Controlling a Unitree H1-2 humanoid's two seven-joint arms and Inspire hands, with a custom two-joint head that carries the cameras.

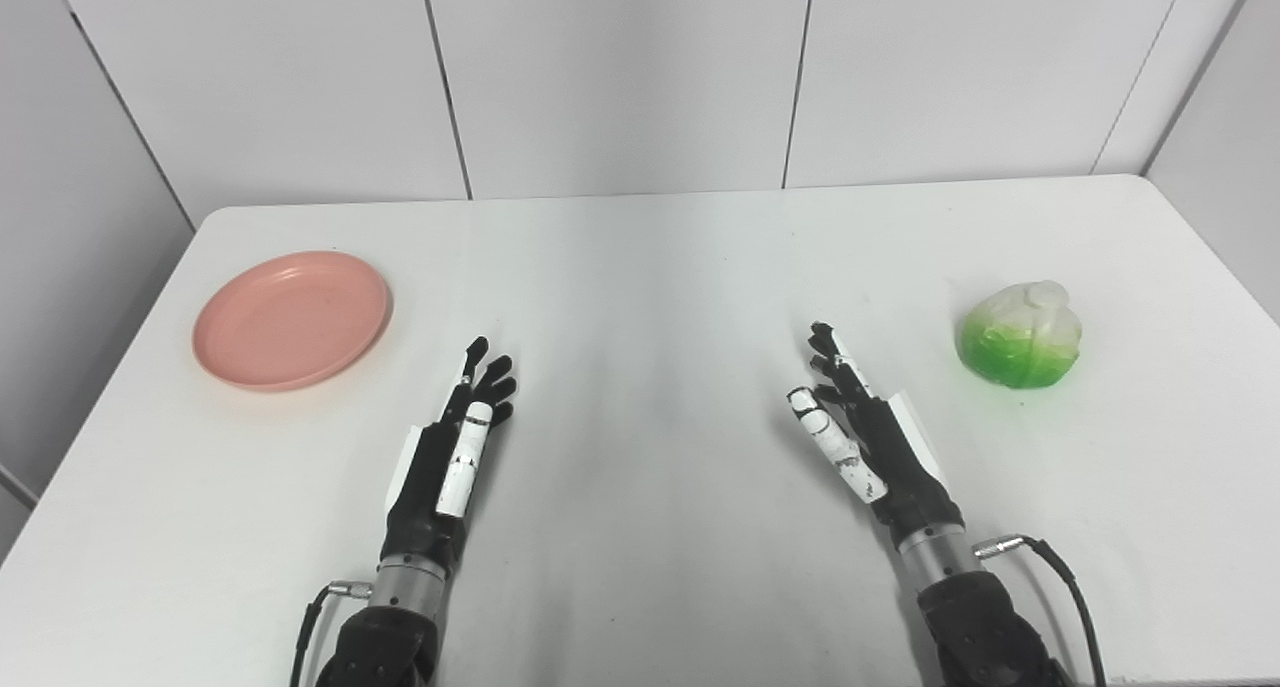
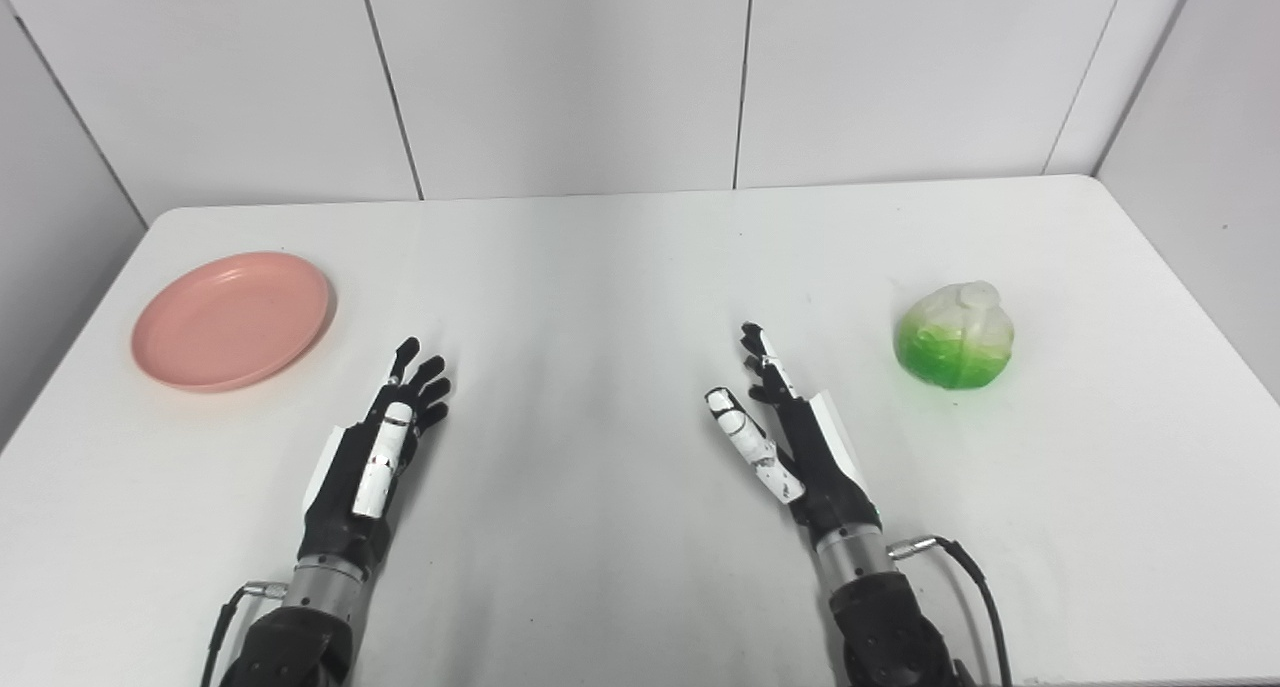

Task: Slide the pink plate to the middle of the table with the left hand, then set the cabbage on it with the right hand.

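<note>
Both the left hand (image 1: 452, 445) and the right hand (image 1: 862, 429) hold nothing, fingers (image 1: 488, 367) spread over the white bench (image 1: 650, 297). The pink plate (image 1: 291, 319) lies far left, the cabbage (image 1: 1021, 335) far right, both untouched.

Both head cams sit side by side, looking down over the whole bench (image 1: 640, 267), views almost fully overlapping.

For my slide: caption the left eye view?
Both hands open, left near plate, right near cabbage.
</note>
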